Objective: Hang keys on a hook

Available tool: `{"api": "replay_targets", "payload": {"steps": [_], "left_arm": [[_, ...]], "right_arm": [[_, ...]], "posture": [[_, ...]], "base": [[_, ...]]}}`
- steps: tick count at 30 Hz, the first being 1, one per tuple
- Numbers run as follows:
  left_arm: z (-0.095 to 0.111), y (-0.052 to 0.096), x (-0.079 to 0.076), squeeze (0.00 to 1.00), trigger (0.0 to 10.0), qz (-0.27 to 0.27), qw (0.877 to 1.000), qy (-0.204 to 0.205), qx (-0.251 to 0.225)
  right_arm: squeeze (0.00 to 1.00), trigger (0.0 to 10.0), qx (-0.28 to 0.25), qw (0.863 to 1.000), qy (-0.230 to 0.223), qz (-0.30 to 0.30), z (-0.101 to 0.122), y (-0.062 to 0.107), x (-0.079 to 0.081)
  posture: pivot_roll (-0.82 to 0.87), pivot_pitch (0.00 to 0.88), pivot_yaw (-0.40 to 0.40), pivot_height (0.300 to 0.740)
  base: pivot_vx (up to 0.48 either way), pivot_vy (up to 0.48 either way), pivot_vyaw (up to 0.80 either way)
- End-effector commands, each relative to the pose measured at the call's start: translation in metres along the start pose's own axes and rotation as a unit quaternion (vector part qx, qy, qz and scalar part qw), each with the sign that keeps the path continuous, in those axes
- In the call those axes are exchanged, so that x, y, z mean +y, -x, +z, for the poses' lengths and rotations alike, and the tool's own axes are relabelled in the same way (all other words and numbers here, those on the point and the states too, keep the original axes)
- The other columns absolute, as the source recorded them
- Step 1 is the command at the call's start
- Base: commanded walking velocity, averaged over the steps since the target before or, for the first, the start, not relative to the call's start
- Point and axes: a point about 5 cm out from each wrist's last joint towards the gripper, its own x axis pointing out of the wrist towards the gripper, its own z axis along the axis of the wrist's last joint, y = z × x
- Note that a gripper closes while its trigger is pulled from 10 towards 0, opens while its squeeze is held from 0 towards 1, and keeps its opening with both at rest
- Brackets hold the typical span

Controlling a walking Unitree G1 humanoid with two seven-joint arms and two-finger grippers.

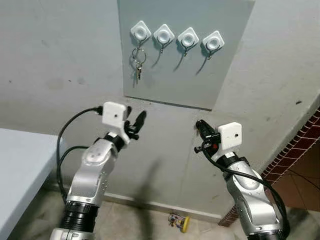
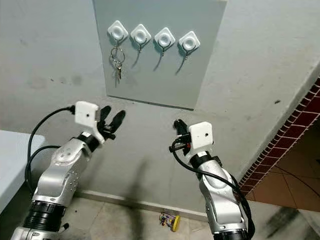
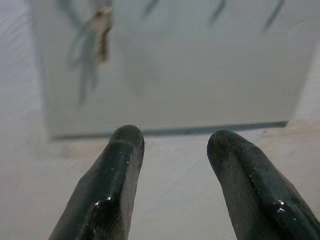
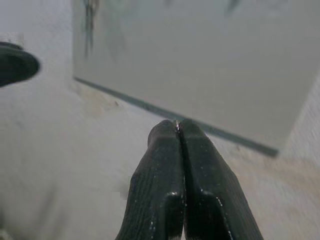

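While the keys (image 1: 138,64) hung from the first hook (image 1: 140,33), my left gripper (image 1: 136,123) was spread, my right gripper (image 1: 200,125) clenched empty; lifting could knock them off.

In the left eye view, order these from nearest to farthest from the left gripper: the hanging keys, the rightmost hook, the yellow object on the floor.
From the left gripper:
1. Keys, just above it on the leftmost hook.
2. Rightmost hook, up and to the right.
3. Yellow object, on the floor below.
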Motion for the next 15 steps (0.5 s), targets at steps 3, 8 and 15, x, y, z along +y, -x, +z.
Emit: {"api": "replay_targets", "payload": {"steps": [3,8,15], "left_arm": [[0.019,-0.010,-0.011,0.00,10.0,-0.043,0.999,-0.023,-0.023],[0.025,-0.013,-0.014,0.00,10.0,-0.060,0.997,-0.029,-0.029],[0.039,-0.018,-0.016,0.00,10.0,-0.075,0.996,-0.034,-0.045]], "right_arm": [[0.00,10.0,-0.047,0.998,-0.001,0.039,0.028,-0.014,0.003],[0.00,10.0,-0.073,0.995,0.003,0.063,0.045,-0.027,0.006],[0.00,10.0,-0.107,0.991,-0.006,0.085,0.068,-0.048,0.009]], "posture": [[-0.11,0.000,-0.048,0.740],[-0.12,0.000,-0.039,0.740],[-0.11,0.000,-0.042,0.740]], "base": [[0.000,0.000,0.00],[0.000,0.000,0.00],[0.000,0.000,0.00]]}}
